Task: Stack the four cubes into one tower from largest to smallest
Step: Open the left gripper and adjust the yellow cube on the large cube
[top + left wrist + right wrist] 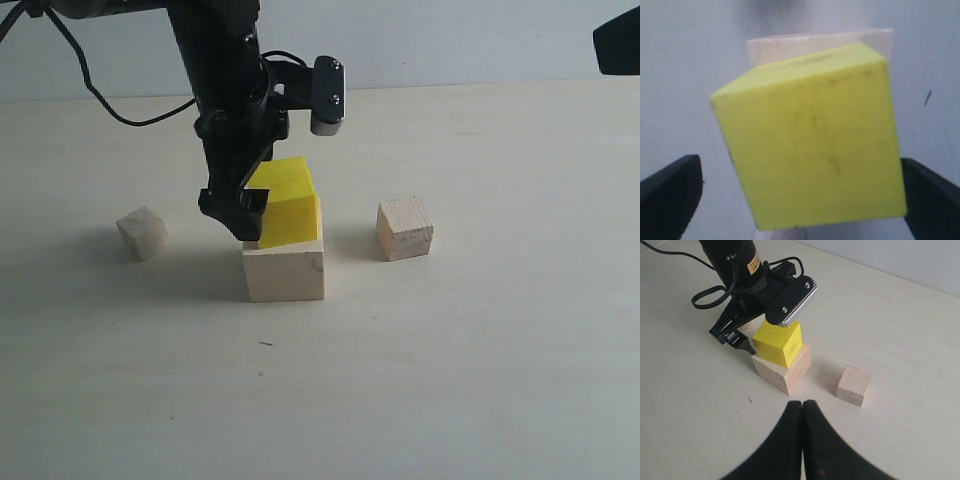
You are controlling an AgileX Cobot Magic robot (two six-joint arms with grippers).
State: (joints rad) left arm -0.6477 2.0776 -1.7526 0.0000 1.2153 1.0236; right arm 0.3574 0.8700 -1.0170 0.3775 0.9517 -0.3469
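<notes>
At the exterior view's centre, the left pincer [800, 172] stands released around the yellow cube [288, 212] resting on the big pale wood cube [285, 276], while the right pincer [802, 409] is clenched.

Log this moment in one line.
left claw open around yellow cube | yellow cube on big wood cube | right claw shut, away

Pale tabletop [450, 380], big pale wood cube [285, 275] at centre, smaller pale wood cube [405, 228] at three o'clock, tiny cube [142, 233] at nine o'clock

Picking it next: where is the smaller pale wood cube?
Exterior view: the smaller pale wood cube sits apart, right of the big pale wood cube.
</notes>
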